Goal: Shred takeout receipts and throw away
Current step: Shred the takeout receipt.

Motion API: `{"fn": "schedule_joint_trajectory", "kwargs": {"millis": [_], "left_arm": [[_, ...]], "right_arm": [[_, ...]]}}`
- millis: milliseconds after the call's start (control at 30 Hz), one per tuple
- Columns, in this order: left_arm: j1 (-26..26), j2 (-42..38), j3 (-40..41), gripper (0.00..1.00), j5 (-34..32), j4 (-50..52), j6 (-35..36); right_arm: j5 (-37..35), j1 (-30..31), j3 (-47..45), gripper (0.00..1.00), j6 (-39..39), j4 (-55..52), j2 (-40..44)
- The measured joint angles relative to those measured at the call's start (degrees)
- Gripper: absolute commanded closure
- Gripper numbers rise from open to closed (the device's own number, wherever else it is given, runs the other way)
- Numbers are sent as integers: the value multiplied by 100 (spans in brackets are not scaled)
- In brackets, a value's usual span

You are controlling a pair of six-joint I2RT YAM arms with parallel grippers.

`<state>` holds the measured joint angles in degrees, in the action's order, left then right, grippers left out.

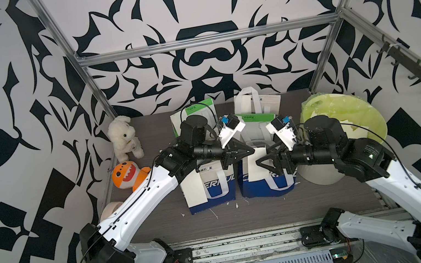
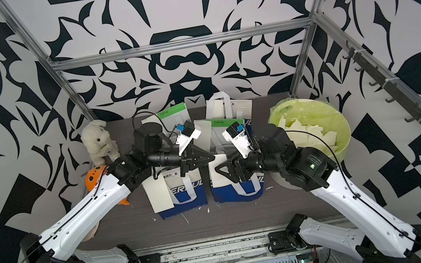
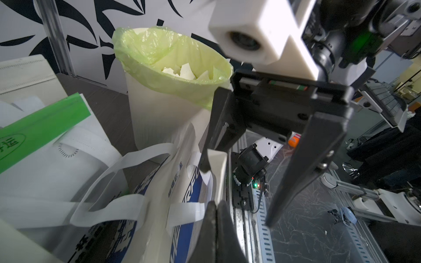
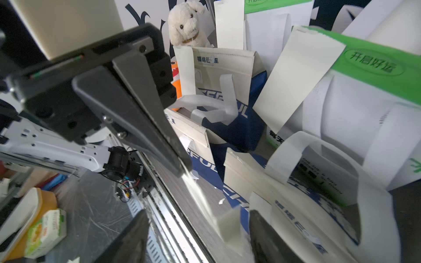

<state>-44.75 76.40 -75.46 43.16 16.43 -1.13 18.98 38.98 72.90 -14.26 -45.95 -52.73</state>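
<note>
Patterned black-and-white walls; dark wood-grain tabletop [image 1: 247, 218].

Left pincer [image 4: 185, 169]: fingers pressed together, pinching one end of a cream takeout receipt [image 3: 219, 175].
Right pincer [image 3: 237, 197]: jaws spread, facing the left pincer tip to tip. The slip's free end lies between its jaws, against one finger as far as the left wrist view shows, and is not gripped.

Just below both pincers are the open mouths of two blue-and-white bags [image 1: 250, 189], with their white handles [image 3: 136, 159] looping up close to the slip. A second receipt [image 2: 159, 193] lies on the bag face under the left pincer's arm. More slips [image 2: 205, 136] stand on the bags beyond both tips. The lined bin [image 2: 345, 130] is behind the right pincer's wrist, well apart, and holds torn pieces [image 2: 304, 128]. Scraps [image 1: 213, 214] lie on the tabletop by the bags' feet.

Risks, as judged:
- The right pincer closes on a handle rather than paper, because the two are crowded together.
- The slip slides out of one grip instead of tearing, if the hold is shallow.
- A torn piece drops into a bag mouth or onto the tabletop, since the bin is far from the tear point.
- The fingers clash, given the tip-to-tip spacing.
</note>
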Motion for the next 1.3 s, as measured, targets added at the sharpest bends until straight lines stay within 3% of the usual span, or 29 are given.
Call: {"fn": "schedule_joint_trajectory", "kwargs": {"millis": [300, 833, 1000, 1133, 1300], "left_arm": [[0, -212, -2, 100, -66, 291, 153], [0, -732, 0, 100, 166, 448, 120], [0, -813, 9, 100, 170, 527, 127], [0, -822, 11, 100, 166, 577, 138], [0, -822, 11, 100, 164, 577, 151]], "right_arm": [[199, 0, 177, 24, 448, -46, 573], [1364, -203, 186, 25, 1346, 138, -144], [2315, -957, 177, 27, 1222, 442, -382], [3401, -1613, 55, 33, 678, 1200, -490], [4330, -1690, -35, 40, 120, 1834, -662]]}}
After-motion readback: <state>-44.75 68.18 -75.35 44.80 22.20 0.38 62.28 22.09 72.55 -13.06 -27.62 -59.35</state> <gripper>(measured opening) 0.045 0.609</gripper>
